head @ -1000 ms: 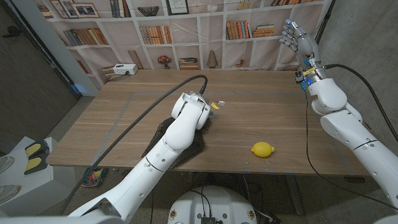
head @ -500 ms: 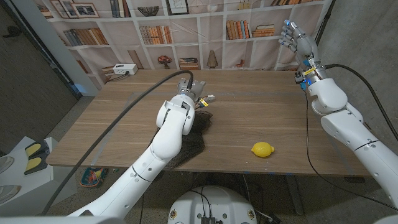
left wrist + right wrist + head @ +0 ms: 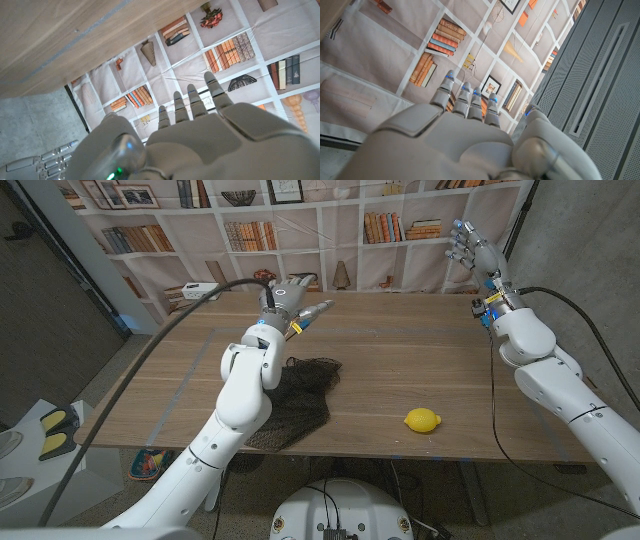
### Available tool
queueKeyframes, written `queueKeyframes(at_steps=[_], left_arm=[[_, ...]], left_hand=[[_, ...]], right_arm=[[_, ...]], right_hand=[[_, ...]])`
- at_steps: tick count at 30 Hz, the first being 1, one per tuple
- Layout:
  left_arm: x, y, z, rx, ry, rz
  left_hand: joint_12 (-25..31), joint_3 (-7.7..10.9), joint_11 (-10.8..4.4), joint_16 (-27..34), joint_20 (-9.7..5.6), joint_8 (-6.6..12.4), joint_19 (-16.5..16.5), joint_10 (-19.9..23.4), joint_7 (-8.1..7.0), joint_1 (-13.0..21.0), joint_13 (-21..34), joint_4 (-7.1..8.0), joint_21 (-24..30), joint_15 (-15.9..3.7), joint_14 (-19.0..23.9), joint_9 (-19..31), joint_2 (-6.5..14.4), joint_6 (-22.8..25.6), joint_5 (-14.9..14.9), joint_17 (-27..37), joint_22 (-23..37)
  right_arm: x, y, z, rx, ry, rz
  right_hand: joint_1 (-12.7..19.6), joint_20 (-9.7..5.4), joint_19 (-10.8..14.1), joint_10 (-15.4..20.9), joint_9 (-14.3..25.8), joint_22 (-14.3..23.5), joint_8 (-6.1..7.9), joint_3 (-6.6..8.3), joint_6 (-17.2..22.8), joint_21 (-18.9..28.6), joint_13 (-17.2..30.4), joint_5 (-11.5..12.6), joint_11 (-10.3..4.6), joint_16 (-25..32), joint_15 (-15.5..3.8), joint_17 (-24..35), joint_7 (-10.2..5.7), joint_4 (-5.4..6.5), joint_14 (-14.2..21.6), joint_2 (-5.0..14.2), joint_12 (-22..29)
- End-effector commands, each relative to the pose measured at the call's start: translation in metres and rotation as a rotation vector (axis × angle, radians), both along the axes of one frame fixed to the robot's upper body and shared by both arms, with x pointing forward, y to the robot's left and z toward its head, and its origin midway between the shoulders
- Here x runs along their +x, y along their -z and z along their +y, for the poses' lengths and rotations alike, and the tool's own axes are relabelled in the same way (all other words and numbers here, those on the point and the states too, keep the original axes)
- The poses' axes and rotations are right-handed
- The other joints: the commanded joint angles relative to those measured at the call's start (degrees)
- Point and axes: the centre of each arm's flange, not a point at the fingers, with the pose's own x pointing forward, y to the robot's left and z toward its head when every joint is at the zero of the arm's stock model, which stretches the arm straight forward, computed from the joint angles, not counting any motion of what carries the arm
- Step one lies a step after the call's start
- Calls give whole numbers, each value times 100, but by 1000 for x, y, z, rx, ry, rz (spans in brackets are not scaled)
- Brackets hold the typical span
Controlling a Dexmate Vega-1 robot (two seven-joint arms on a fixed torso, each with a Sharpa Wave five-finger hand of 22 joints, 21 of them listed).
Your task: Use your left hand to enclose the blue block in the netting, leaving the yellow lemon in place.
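Left hand [image 3: 288,302] raised above far table [image 3: 400,350], fingers spread, empty. Netting [image 3: 300,395] bunched near-left, presumably covering blue block, hidden. Lemon [image 3: 422,420] untouched, well right. Right hand [image 3: 472,248] open, raised clear.

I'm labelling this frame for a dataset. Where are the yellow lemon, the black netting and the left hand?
yellow lemon [image 3: 423,420], head view, middle of its rind.
black netting [image 3: 298,402], head view, middle of the dark mesh heap.
left hand [image 3: 289,302], head view, back of the hand.
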Motion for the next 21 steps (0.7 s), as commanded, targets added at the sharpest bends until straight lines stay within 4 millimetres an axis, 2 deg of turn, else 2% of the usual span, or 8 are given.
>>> queueKeyframes(at_steps=[1,7,12,16,21], left_arm=[[19,-19,45,-264,206,-154],[40,-28,72,-434,417,-137],[53,-36,85,-506,538,-138],[65,-44,95,-567,664,-111],[81,-54,110,-625,805,-77]], left_hand=[[60,36,-21,40,27,28,72,114,-39,-7,-14,37,-23,-9,119,10,102,58,-40,-4,22],[56,57,42,34,33,52,111,109,-29,-2,-46,37,-31,60,139,2,145,148,-57,-8,23],[59,70,50,34,38,68,108,122,-34,7,-70,32,-50,108,160,-3,164,221,-69,-11,23],[56,73,67,17,41,56,86,118,-18,6,-88,31,-73,190,133,-7,171,220,-80,-12,23],[33,73,104,-16,44,42,29,62,-28,-4,-115,35,-116,268,66,-12,174,220,-94,-13,22]], right_arm=[[9,7,4,12,-34,51],[12,9,5,25,-40,68],[15,13,4,46,-35,81],[15,19,4,61,-20,105],[8,30,10,76,14,141]], right_hand=[[-16,-81,-39,-138,19,13,-25,-48,-77,-26,16,-14,-45,-29,-14,39,-45,5,-112,-71,-36],[-46,-88,-77,-191,19,12,-30,-74,-110,-36,16,-12,-35,-57,-28,42,-61,8,-217,-112,-44],[-64,-84,-100,-216,19,12,-31,-93,-125,-42,17,-11,-34,-57,-35,44,-71,8,-236,-142,-46],[-93,-84,-116,-305,19,12,-36,-121,-156,-43,16,-8,-81,-60,-45,45,-86,10,-276,-185,-68],[-137,-152,-204,-500,18,9,-40,-167,-214,-64,8,12,-138,-115,-100,37,-136,6,-510,-252,-96]])
